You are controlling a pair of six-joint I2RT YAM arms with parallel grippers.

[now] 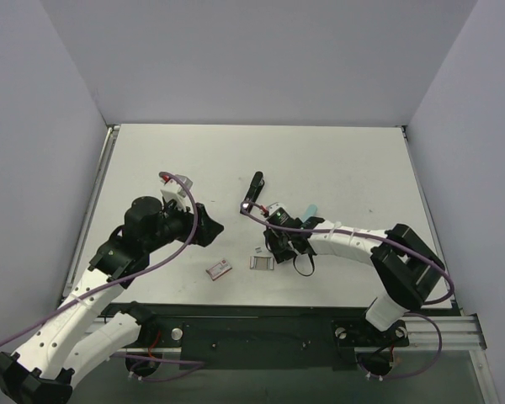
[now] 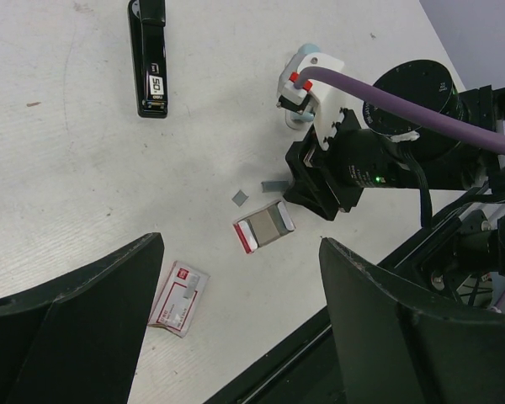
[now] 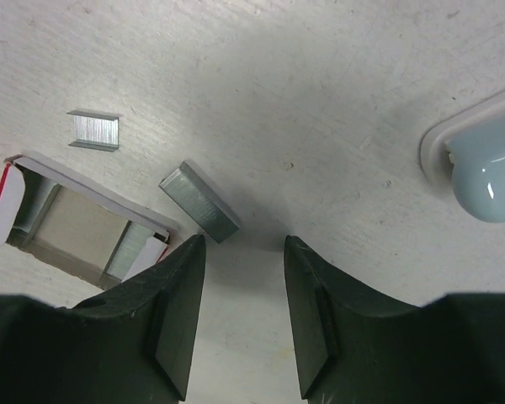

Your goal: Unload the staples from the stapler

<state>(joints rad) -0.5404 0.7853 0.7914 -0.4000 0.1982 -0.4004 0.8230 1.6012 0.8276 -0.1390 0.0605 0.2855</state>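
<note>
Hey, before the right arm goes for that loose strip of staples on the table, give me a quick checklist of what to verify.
1. Right gripper open and empty: ok.
2. Staple strip centred between its jaws: not ok, it lies ahead and off to one side.
3. Left gripper open and empty: ok.
4. Stapler clear of both grippers: ok, it lies alone on the table.
5. Stapler fully emptied: cannot tell.

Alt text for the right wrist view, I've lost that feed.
The right gripper hangs open and empty over the table, a grey block of staples just ahead of it. A smaller staple strip and an open red-edged box lie at left; a pale blue object at right.
</note>
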